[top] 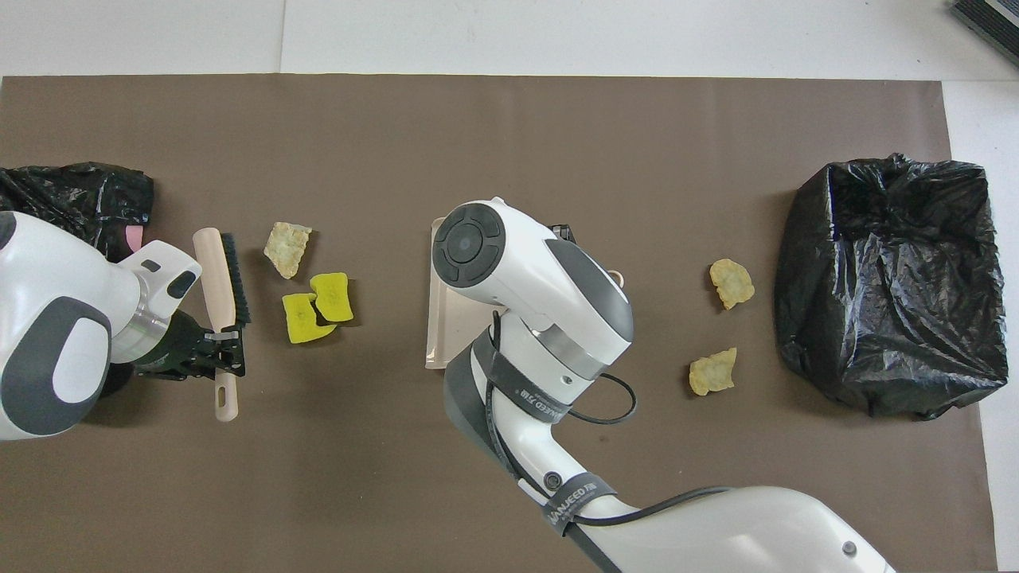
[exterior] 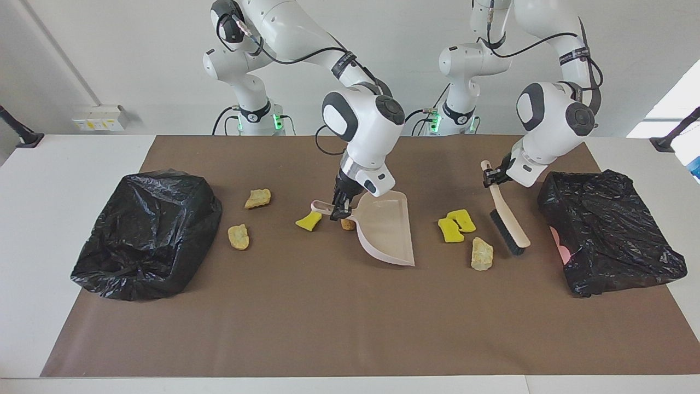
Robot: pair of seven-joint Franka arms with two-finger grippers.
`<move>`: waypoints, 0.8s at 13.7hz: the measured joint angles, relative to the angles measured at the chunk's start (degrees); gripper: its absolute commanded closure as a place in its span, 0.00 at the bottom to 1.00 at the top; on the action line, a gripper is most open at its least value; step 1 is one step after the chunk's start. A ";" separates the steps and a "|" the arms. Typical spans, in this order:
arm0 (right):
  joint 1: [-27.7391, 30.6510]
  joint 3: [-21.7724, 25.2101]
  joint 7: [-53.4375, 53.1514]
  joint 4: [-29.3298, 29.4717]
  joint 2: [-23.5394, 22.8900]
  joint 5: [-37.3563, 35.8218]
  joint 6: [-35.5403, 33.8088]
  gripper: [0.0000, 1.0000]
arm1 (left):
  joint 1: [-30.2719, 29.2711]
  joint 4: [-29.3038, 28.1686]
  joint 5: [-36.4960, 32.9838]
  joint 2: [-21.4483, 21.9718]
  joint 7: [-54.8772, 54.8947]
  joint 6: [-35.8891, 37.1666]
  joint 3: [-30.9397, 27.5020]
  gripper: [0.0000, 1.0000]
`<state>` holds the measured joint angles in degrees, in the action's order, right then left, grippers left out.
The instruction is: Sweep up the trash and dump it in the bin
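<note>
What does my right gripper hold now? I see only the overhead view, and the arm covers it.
Observer: The right gripper is shut on the handle of the dustpan.
Operator: Is any trash hidden under that arm?
Observer: Yes. A yellow sponge chunk lies on the mat beside the handle, toward the right arm's end of the table.
Operator: Is there anything else?
Observer: A small brown piece lies by the pan's handle end, just below the gripper.
</note>
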<state>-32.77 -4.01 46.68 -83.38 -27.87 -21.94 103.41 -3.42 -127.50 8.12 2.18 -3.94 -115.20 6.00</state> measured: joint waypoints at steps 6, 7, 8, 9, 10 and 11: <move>-0.28 0.00 -0.42 -0.22 -1.84 0.00 1.79 1.00 | 0.62 -0.61 -4.90 -1.88 4.55 -2.21 0.80 1.00; -0.32 -0.01 -0.42 -0.36 -1.85 0.00 1.82 1.00 | 1.94 -0.77 -4.90 -2.16 3.49 -2.21 0.82 1.00; -0.35 -0.02 -0.42 -0.54 -1.85 0.05 1.82 1.00 | 3.94 -1.02 -4.90 -2.50 1.17 -2.21 0.91 1.00; -0.37 -0.04 -0.42 -0.75 -1.85 0.07 1.82 1.00 | 6.21 -1.34 -4.90 -2.72 -1.26 -2.22 1.02 1.00; -0.38 -0.07 -0.42 -0.99 -1.84 0.11 1.82 1.00 | 8.51 -1.85 -4.91 -2.74 -3.74 -2.23 1.18 1.00; -0.38 -0.12 -0.42 -1.31 -1.84 0.18 1.82 1.00 | 10.24 -2.48 -4.92 -2.65 -5.55 -2.29 1.34 1.00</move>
<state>-33.15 -4.13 46.26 -84.69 -29.71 -21.76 105.23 6.83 -129.97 3.20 -0.47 -9.49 -117.49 7.34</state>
